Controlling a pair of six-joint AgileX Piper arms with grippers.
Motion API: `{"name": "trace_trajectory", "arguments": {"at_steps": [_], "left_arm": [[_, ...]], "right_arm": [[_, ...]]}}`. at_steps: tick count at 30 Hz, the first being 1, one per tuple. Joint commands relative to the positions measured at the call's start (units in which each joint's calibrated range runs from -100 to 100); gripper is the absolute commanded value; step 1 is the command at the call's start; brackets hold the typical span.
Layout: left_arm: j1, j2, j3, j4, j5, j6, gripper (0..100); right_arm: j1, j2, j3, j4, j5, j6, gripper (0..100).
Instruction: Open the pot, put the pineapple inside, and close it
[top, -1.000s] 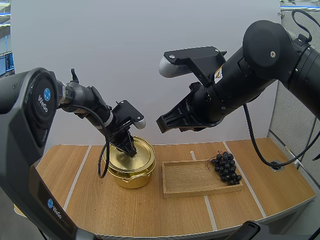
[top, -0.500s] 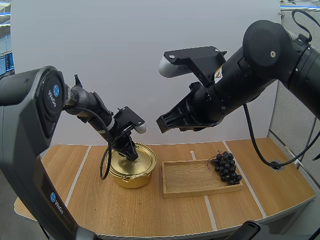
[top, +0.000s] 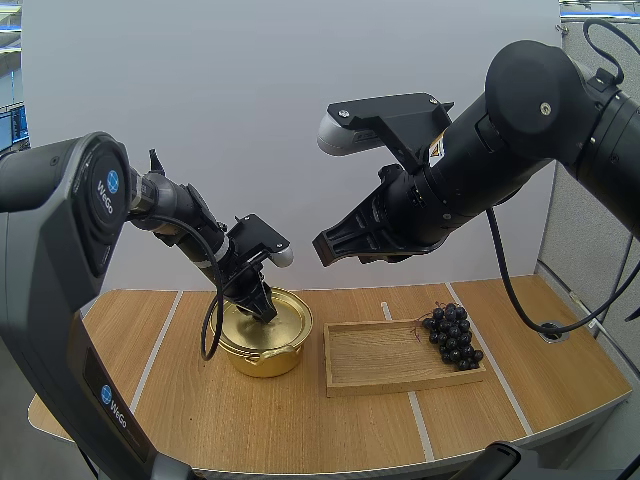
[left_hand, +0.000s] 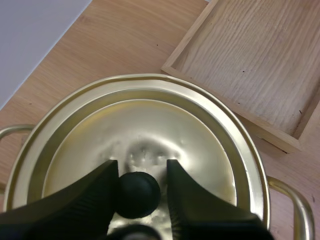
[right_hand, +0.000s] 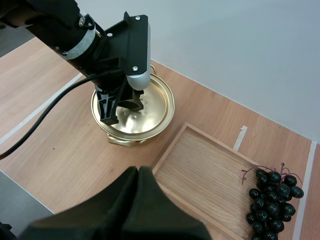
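A gold pot (top: 258, 356) stands on the table's left half with its lid (top: 283, 318) on. My left gripper (top: 262, 309) is down on the lid. Over the pot, its fingers (left_hand: 95, 195) sit open on either side of the lid's black knob (left_hand: 138, 194). My right gripper (top: 331, 249) hangs high above the table's middle, and its fingers (right_hand: 137, 175) lie together as one dark wedge, holding nothing. A bunch of dark grapes (top: 453, 336) lies at the right end of the wooden tray (top: 380, 358); I see no pineapple.
The wooden tray (right_hand: 200, 170) sits just right of the pot (right_hand: 133, 112), with a narrow strip of table between them. The grapes (right_hand: 272, 205) take up its far right end. Bare tabletop lies in front of pot and tray.
Over the last second my left gripper came down a little with the lid and set it on the pot. The right arm, pot, tray and grapes have not moved.
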Motion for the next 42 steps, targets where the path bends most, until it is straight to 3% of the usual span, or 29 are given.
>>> {"name": "trace_trajectory", "arguments": {"at_steps": [1, 3, 11, 17, 26, 31, 42], "left_arm": [[-0.02, 0.27, 0.11, -1.08, 2.76, -0.91, 86], [-0.02, 0.03, 0.11, -1.08, 2.30, -1.27, 100], [-0.02, -3.73, -2.50, -0.33, 3.68, -3.18, 100], [-0.02, -11.63, -9.67, 2.49, 12.35, -6.54, 100], [-0.02, -30.62, -25.60, 4.69, 25.91, -9.93, 100], [-0.02, -41.51, -31.91, 4.69, 27.38, -11.31, 100], [-0.02, -61.01, -33.91, 4.79, 29.97, -18.27, 100]], "right_arm": [[-0.24, -0.33, -0.80, -0.31, 0.00, 0.10, 0], [-0.24, -0.33, -0.80, -0.31, 0.00, 0.10, 0], [-0.24, -0.33, -0.80, -0.31, 0.00, 0.10, 0], [-0.24, -0.33, -0.80, -0.31, 0.00, 0.10, 0], [-0.24, -0.33, -0.80, -0.31, 0.00, 0.10, 0], [-0.24, -0.33, -0.80, -0.31, 0.00, 0.10, 0], [-0.24, -0.93, -0.80, -0.31, 0.00, 0.10, 0]]}}
